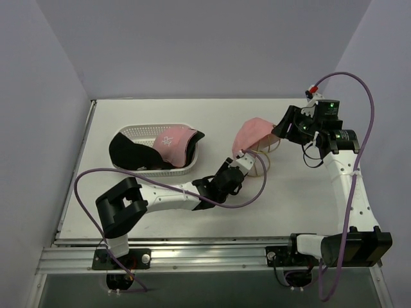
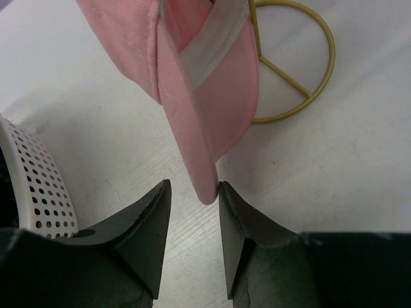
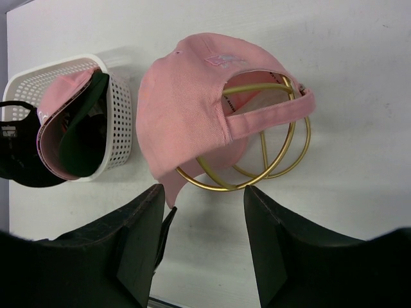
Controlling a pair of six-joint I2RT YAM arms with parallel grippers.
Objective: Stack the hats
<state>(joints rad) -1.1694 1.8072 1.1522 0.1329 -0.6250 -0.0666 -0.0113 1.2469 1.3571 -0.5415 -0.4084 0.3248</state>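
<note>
Since the left gripper [image 2: 194, 187] has its jaws spread astride the brim tip of the pink cap [image 2: 221, 109], one touching it and a gap at the other, centre the brim before pinching. Grip deep enough that the fabric cannot slip. The cap sits over the gold wire stand [image 2: 286, 76] on the desk [image 1: 308, 192], so any lift should go straight up off the wires. Beyond, the right gripper [image 3: 202, 190] hovers with jaws spread, holding nothing. The other caps [image 1: 172, 142] lie in the white basket [image 1: 144, 130], overlapping.
</note>
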